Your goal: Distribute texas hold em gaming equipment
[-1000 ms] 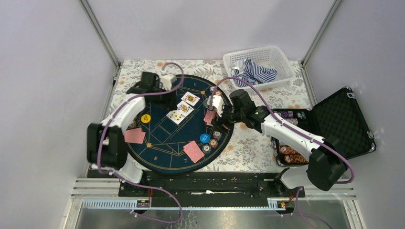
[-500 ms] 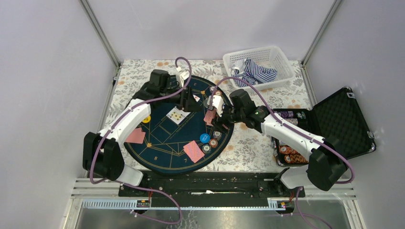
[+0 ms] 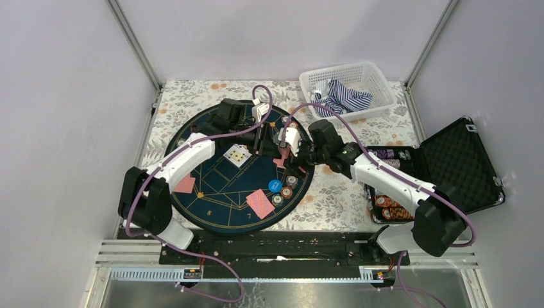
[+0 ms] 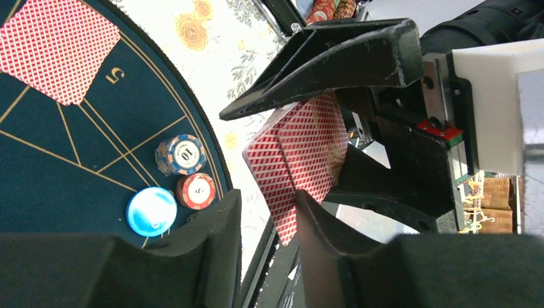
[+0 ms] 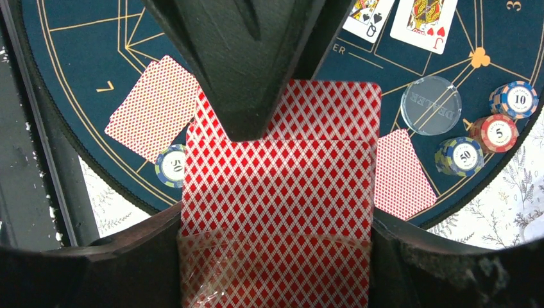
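My right gripper (image 5: 276,256) is shut on a deck of red-backed playing cards (image 5: 276,192), held over the mat's right side (image 3: 283,157). The top card is slid forward. My left gripper (image 4: 266,224) has reached across to the deck (image 4: 301,147). Its jaws stand apart with a corner of the top card between them, and one of its fingers (image 5: 244,70) lies over that card. On the mat lie face-down cards (image 3: 260,203) (image 3: 184,185), several face-up cards (image 3: 237,154), a blue disc (image 3: 275,186) and short chip stacks (image 3: 287,191). A clear dealer disc (image 5: 431,104) lies among the chips.
The round navy mat (image 3: 205,212) lies on a floral cloth. A white basket (image 3: 378,96) of striped cloth stands at the back right. An open black case (image 3: 459,160) with more chips (image 3: 385,204) sits right of the mat, under my right arm.
My left arm swung right from the mat's far-left side to the deck and set its jaws around the top card's corner. The right arm and deck stayed still.
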`<state>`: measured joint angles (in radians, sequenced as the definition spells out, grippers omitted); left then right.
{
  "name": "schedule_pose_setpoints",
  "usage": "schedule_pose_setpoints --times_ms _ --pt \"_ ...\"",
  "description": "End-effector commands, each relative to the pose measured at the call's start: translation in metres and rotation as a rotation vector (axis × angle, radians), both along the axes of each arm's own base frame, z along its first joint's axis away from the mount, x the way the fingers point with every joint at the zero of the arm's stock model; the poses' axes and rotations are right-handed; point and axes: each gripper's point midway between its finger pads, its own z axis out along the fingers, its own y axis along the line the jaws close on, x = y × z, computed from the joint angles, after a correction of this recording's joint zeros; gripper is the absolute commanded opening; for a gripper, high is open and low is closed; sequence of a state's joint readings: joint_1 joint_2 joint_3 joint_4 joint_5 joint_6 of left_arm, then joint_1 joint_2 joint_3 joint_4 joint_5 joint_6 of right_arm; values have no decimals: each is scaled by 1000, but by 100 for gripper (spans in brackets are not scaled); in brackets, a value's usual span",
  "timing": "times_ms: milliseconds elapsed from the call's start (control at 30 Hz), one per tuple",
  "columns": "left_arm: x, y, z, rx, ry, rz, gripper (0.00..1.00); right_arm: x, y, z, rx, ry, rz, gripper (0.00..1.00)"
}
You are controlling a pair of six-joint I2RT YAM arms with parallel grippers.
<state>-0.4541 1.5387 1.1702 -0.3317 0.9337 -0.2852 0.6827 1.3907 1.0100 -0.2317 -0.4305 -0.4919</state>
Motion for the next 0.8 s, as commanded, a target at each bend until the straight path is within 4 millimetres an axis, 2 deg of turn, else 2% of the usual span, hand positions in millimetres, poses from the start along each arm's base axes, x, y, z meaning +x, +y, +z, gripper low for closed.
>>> schedule_pose_setpoints --times_ms 0,267,500,567,667,767 --pt "7 4 5 27 -71 24 37 3 11 27 75 -75 16 0" --pt "11 17 7 68 -135 71 20 3 11 29 79 -86 17 0" --pt "13 27 15 47 -144 86 16 3 11 28 77 -87 17 0" --pt "8 24 18 27 -137 61 20 4 11 28 77 -84 18 0" --pt "5 20 19 14 -127 37 38 4 12 28 78 -80 19 0" --pt "3 16 18 13 -119 22 42 4 12 28 78 -77 21 0"
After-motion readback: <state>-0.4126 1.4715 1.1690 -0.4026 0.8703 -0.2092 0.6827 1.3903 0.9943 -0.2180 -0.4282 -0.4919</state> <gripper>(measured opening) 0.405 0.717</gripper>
